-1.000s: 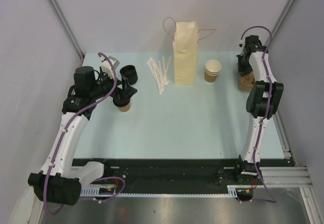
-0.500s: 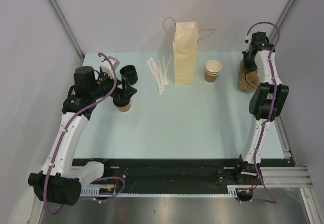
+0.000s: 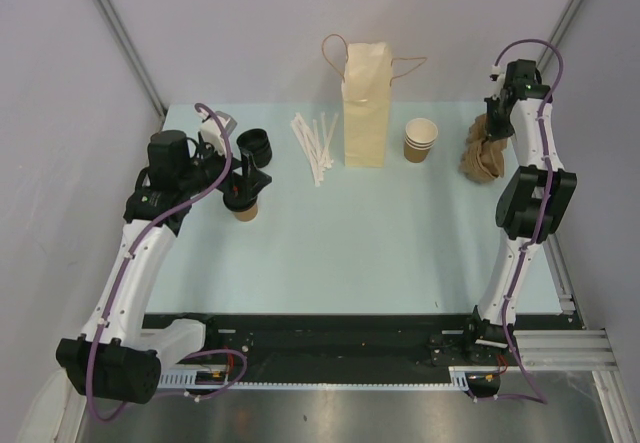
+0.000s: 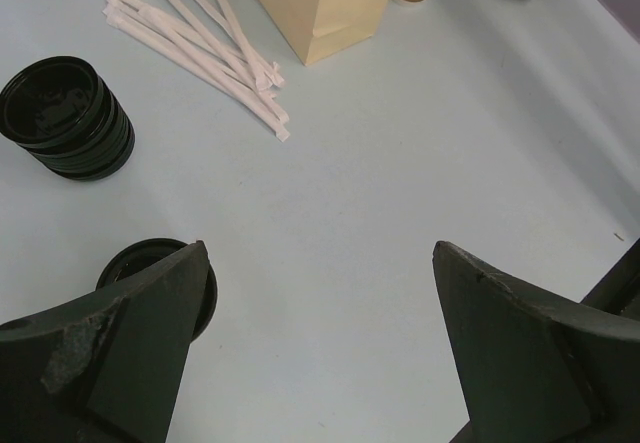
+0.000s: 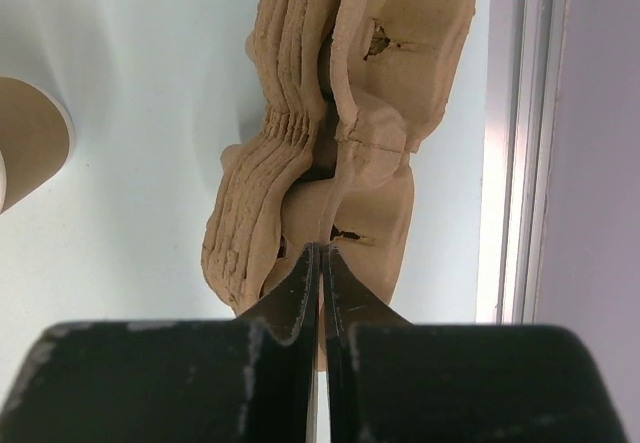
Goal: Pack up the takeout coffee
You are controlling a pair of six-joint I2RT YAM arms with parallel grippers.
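The takeout coffee (image 3: 243,208), a small tan cup with a black lid (image 4: 133,260), stands at the table's left. My left gripper (image 3: 249,180) hovers well above and to one side of it, open wide (image 4: 320,253) with only bare table between the fingers. One finger covers most of the lid in the left wrist view. The tall paper bag (image 3: 365,108) stands upright at the back centre. At the far right my right gripper (image 3: 492,133) is shut (image 5: 322,248) on a thin wall of a stack of brown pulp cup carriers (image 5: 340,113), which hang tilted (image 3: 482,160).
A stack of loose black lids (image 3: 255,145) sits behind the coffee. Wrapped straws (image 3: 315,145) lie left of the bag. Stacked lidless paper cups (image 3: 421,140) stand right of it, close to the carriers. The table's metal rail (image 5: 510,113) runs just right of the carriers.
The right arm has swung back and up, and the carrier stack in its grip has tipped. The left arm has not moved.
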